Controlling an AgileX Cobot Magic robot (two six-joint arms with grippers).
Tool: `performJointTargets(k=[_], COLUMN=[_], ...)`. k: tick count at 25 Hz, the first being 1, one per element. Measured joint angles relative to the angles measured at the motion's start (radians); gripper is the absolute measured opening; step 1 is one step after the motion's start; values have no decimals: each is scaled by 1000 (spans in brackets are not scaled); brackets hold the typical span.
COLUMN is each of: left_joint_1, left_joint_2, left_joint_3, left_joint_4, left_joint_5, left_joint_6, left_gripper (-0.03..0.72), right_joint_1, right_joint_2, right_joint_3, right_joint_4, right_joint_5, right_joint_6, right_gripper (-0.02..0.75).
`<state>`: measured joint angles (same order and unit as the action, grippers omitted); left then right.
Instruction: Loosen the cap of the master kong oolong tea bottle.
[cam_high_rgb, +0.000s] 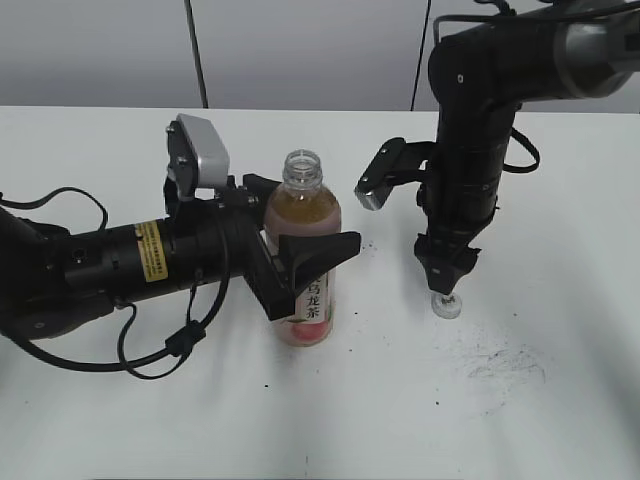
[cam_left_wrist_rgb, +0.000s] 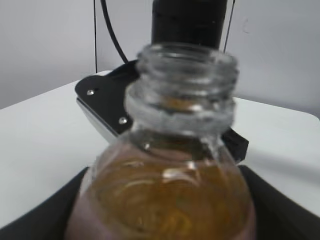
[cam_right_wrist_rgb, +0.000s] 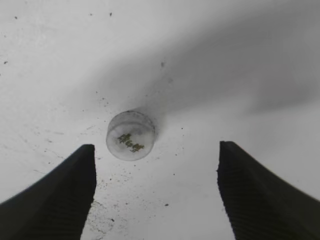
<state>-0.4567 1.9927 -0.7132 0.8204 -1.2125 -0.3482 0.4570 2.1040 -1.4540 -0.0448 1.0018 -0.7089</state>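
The master kong oolong tea bottle (cam_high_rgb: 307, 250) stands upright at the table's middle with its mouth uncovered. My left gripper (cam_high_rgb: 300, 262) is opening around its body from the left. In the left wrist view the bottle's bare threaded neck (cam_left_wrist_rgb: 182, 95) fills the frame. The cap (cam_high_rgb: 447, 304) lies on the table to the bottle's right. My right gripper (cam_high_rgb: 447, 282) hangs straight above it, open and empty. In the right wrist view the cap (cam_right_wrist_rgb: 130, 135) rests flat, print up, just beyond my spread right jaws (cam_right_wrist_rgb: 156, 175).
The white table (cam_high_rgb: 520, 400) carries dark specks and scuff marks near the cap. The right arm's camera housing (cam_high_rgb: 385, 173) hangs between the bottle and the right arm. A grey wall stands behind the table's far edge.
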Motion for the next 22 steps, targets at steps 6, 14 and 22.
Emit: performJointTargets(k=[6, 14, 22], left_joint_1=[0, 0, 0], left_joint_2=[0, 0, -10], left_joint_3=[0, 0, 0], left_joint_4=[-19, -71, -91], left_joint_5=[3, 3, 3], left_joint_6=[0, 3, 5], left_gripper=[517, 522, 523], right_joint_1=[0, 0, 0], right_joint_2=[0, 0, 0], right_joint_3=[-44, -47, -47], right_joint_4=[-2, -2, -3], right_joint_5=[39, 44, 44], right_joint_6=[46, 59, 61], right_gripper=[561, 561, 561])
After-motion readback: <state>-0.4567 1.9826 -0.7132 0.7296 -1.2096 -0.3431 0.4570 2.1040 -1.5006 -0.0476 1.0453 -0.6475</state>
